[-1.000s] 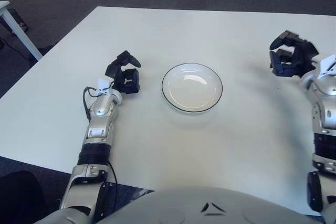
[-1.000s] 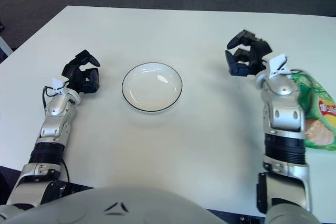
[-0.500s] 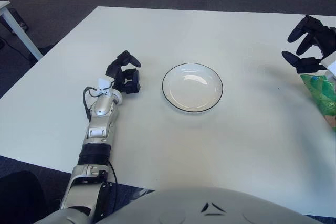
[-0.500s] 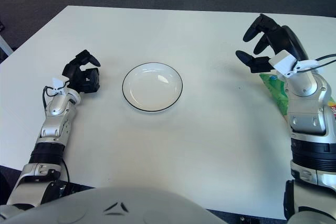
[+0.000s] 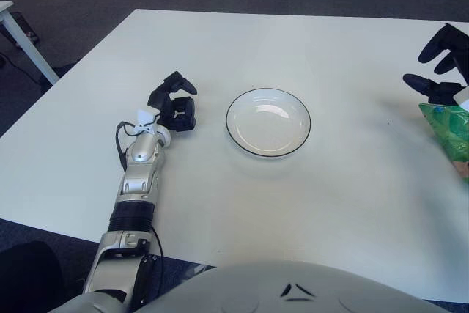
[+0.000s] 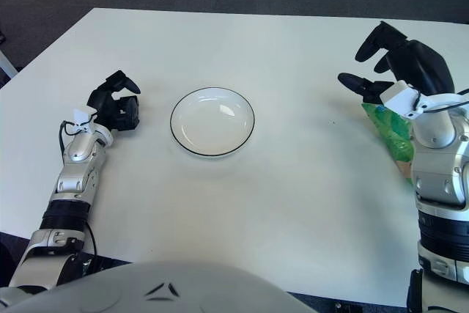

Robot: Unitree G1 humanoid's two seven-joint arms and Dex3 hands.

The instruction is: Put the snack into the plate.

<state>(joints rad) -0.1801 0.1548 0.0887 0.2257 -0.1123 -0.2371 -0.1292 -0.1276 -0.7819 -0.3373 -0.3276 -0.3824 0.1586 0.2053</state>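
Note:
A white plate with a dark rim (image 6: 212,121) sits empty in the middle of the white table. A green snack bag (image 6: 390,131) lies at the table's right side, mostly hidden under my right forearm; its left end also shows in the left eye view (image 5: 448,130). My right hand (image 6: 386,64) hovers just above the bag's far-left end with fingers spread, holding nothing. My left hand (image 6: 115,108) rests on the table left of the plate, fingers curled, empty.
The white table (image 6: 242,203) fills the view; its far edge runs along the top, with dark carpet beyond. A leg of another white table (image 5: 22,38) stands at the far left.
My right hand has swung right and away from the plate, opening its fingers over the snack bag. The left hand and the plate have not moved.

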